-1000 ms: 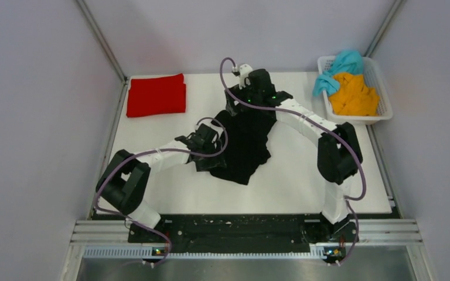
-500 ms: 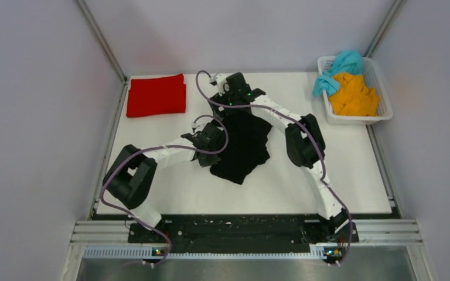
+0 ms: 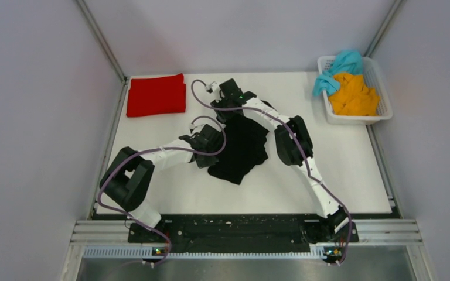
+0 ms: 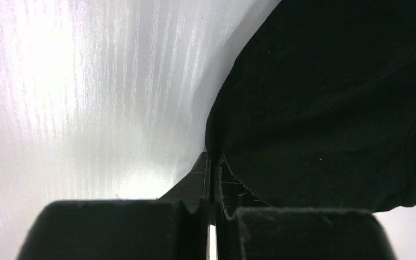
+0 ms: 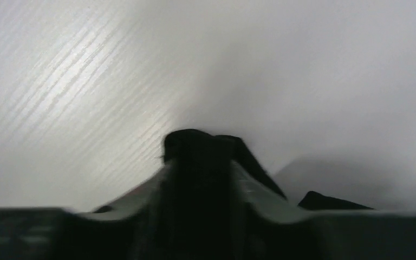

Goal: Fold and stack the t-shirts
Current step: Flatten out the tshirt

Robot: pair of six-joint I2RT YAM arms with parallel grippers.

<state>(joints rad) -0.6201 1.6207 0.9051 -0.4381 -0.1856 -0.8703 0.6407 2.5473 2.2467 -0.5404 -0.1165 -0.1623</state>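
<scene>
My left end effector (image 4: 212, 162) is clenched on the left edge of the black t-shirt (image 3: 243, 146), which lies crumpled in the middle of the tabletop (image 3: 357, 170). The right end effector (image 3: 227, 111) sits at the shirt's far edge, but it is still closing and does not grip yet. I'd confirm that pinch before lifting, then raise both together and draw them apart so the cloth spreads flat. The folded red t-shirt (image 3: 156, 95) lies at the far-left corner, ready for stacking.
</scene>
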